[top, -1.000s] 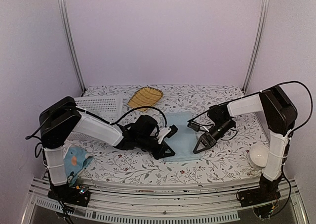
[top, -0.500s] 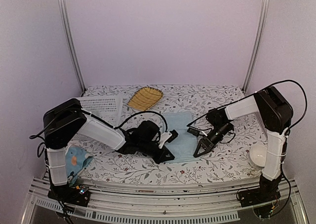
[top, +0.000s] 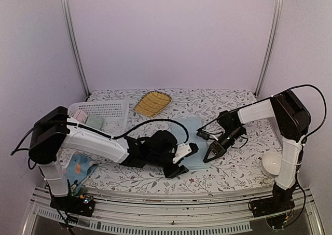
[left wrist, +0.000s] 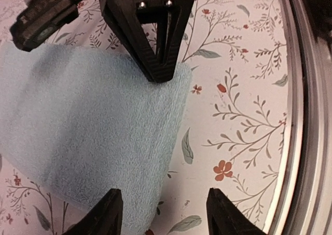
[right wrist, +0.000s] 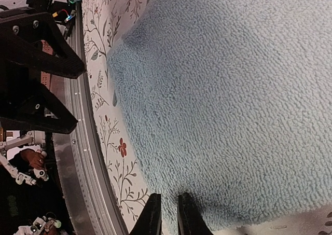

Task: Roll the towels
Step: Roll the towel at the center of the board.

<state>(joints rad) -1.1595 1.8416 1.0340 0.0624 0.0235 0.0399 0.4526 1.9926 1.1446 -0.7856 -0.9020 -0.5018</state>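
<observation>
jaws, left: left gripper (top: pixel 182 160) spread wide, nothing held.
jaws, right: right gripper (top: pixel 211 154) drawn nearly together, tips down at the cloth.

top external
plain towel (top: pixel 187 131): flat, between the two grippers. its near edge is at both sets of tips and the rest runs away beyond them.
long axis: judged to run from the jaws toward the far side of the table (top: pixel 233 173), so a roll would travel that way.
printed towel (top: pixel 78 167): crumpled, well behind the left jaws by that arm's base. the left arm is the nearer.
other items: yellow tray (top: pixel 152 102) and white basket (top: pixel 106 110) far beyond the left jaws. white bowl (top: pixel 271 162) outboard of the right jaws.

left wrist
left gripper (left wrist: pixel 166 214): straddles the plain towel's (left wrist: pixel 78 131) near edge, one finger over cloth, the other over bare table (left wrist: pixel 233 115).
right gripper (left wrist: pixel 160 71): straight ahead, tip touching the towel's corner.

right wrist
right gripper (right wrist: pixel 168 206): a narrow slit between the fingers at the towel's (right wrist: pixel 233 90) edge. whether any cloth is pinched cannot be told.
left gripper (right wrist: pixel 72 97): off to the side along the same edge, fingers apart.

next move, judged: both arms are equally near, one at each near corner.
</observation>
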